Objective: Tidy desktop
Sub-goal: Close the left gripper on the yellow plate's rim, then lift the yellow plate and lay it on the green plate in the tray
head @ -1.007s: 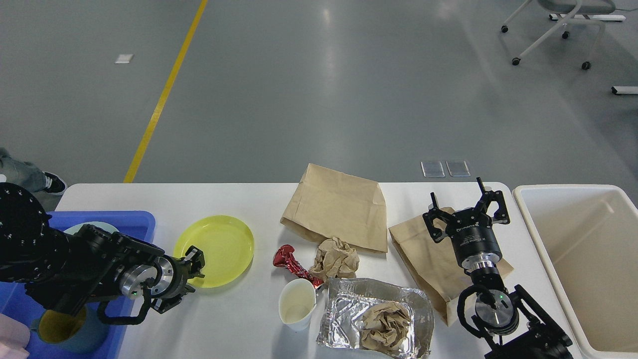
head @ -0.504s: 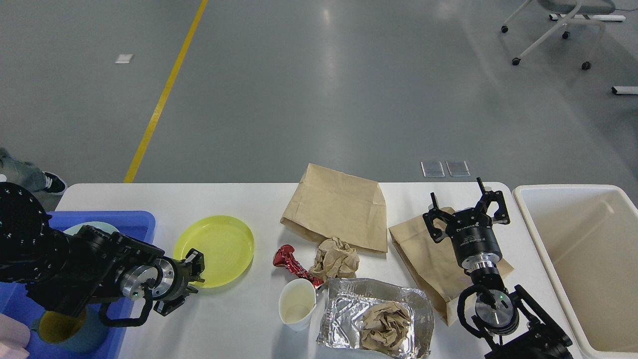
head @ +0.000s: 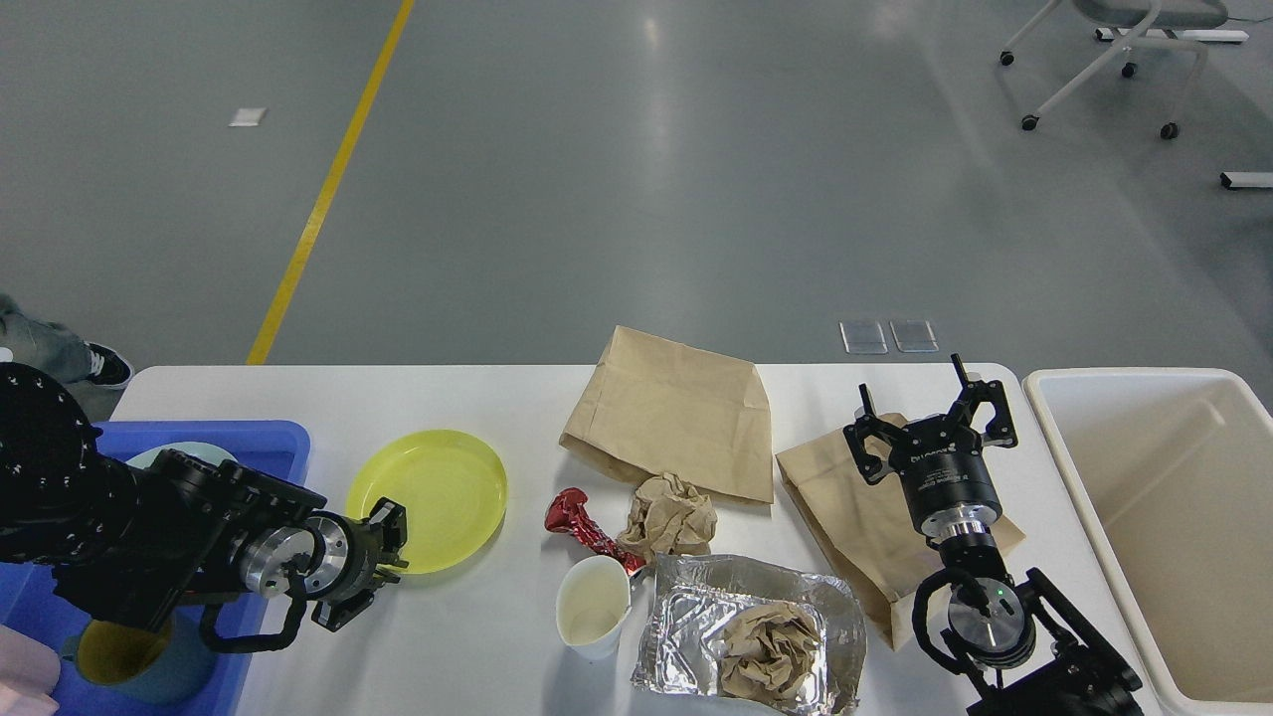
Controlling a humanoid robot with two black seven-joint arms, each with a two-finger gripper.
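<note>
White worktop (head: pixel 477 636) spanning the lower view, left hand (head: pixel 390 542) at 8 o'clock touching the yellow plate's (head: pixel 438 482) near rim, finger state impossible to tell, right hand (head: pixel 930 418) at 4 o'clock spread above a paper bag (head: pixel 855 517).

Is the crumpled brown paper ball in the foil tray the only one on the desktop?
No: one paper ball lies in the foil tray, and a second paper ball sits on the desktop beside the red wrapper.
</note>
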